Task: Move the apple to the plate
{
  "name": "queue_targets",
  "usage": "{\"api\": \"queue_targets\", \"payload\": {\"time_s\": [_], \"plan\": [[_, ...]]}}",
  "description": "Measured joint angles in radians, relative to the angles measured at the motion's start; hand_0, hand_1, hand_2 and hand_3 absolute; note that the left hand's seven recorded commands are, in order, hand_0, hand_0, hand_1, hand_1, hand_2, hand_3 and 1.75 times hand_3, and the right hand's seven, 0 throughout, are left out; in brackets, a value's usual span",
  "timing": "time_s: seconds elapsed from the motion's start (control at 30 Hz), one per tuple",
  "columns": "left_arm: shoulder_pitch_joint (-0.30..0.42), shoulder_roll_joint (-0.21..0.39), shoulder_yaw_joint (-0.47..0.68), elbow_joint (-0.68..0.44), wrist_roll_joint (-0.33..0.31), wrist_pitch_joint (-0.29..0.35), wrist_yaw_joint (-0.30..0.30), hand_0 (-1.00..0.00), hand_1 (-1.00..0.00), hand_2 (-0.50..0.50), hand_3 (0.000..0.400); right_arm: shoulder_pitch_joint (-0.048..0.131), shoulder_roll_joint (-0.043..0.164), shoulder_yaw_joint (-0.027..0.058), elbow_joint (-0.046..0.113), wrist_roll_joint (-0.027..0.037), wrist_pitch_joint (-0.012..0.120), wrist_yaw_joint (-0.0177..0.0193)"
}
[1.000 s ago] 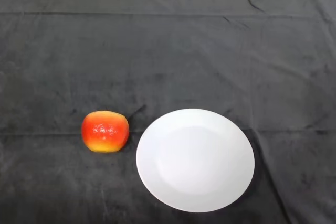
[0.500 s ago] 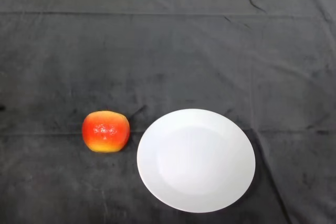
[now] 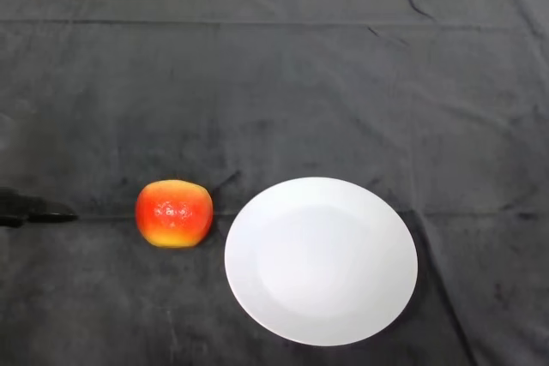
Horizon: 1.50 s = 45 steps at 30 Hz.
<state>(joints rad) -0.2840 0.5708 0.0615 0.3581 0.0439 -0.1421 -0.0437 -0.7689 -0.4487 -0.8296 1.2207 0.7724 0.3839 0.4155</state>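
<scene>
Red shading to yellow at its base, the apple (image 3: 173,213) sits on the dark cloth (image 3: 283,83) just left of the white plate (image 3: 321,261), near its rim but not touching it. At the view's left edge a black tip of the left hand (image 3: 26,210) pokes in, level with the apple and some way off — too little of it shows to tell how it is set, and it holds nothing. The step in hand looks like the reach. To do it well, come in from the left at the apple's height, close round its widest part, and avoid nudging it toward the plate before the grasp is firm. Half a second ago that edge was bare cloth — the hand has only just come in; apple and plate lie as before.
</scene>
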Motion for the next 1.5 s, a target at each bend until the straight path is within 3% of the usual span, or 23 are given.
{"api": "queue_targets", "payload": {"time_s": [0.63,0.97,1.0,1.03,1.07,1.1,1.13,1.5], "plan": [[-0.002,-0.128,-0.146,0.0,0.079,0.07,-0.021,0.0,0.0,0.0,0.0,0.0,0.0,0.0002,0.0,0.0,0.0,-0.0003],[-0.021,-0.149,-0.207,0.041,0.084,0.066,-0.052,0.0,0.0,0.0,0.0,0.0,0.0,0.0002,-0.001,0.0001,0.0,-0.0003],[-0.022,-0.15,-0.209,0.051,0.085,0.066,-0.054,-0.42,0.0,-0.21,0.169,0.0,0.0,0.0002,-0.001,0.0001,0.0,-0.0003],[-0.022,-0.151,-0.209,0.061,0.086,0.064,-0.054,-1.0,0.0,-0.5,0.4,0.0,0.0,0.0001,-0.001,0.0001,0.0,-0.0003],[-0.025,-0.15,-0.209,0.074,0.086,0.058,-0.055,-1.0,0.0,-0.5,0.4,0.0,0.0,0.0001,-0.001,0.0001,0.0,-0.0003],[-0.029,-0.15,-0.209,0.087,0.086,0.054,-0.055,-1.0,-0.62,-0.19,0.4,0.0,0.0,0.0002,-0.001,0.0001,0.0,-0.0003],[-0.033,-0.151,-0.209,0.095,0.087,0.052,-0.055,-1.0,-1.0,0.0,0.4,0.0,0.0,0.0,-0.001,0.0001,0.0,-0.0003],[-0.092,-0.151,-0.209,0.117,0.113,0.016,-0.025,-1.0,-1.0,0.0,0.4,0.0,0.0,0.0002,-0.001,0.0001,0.0,-0.0004]]}}
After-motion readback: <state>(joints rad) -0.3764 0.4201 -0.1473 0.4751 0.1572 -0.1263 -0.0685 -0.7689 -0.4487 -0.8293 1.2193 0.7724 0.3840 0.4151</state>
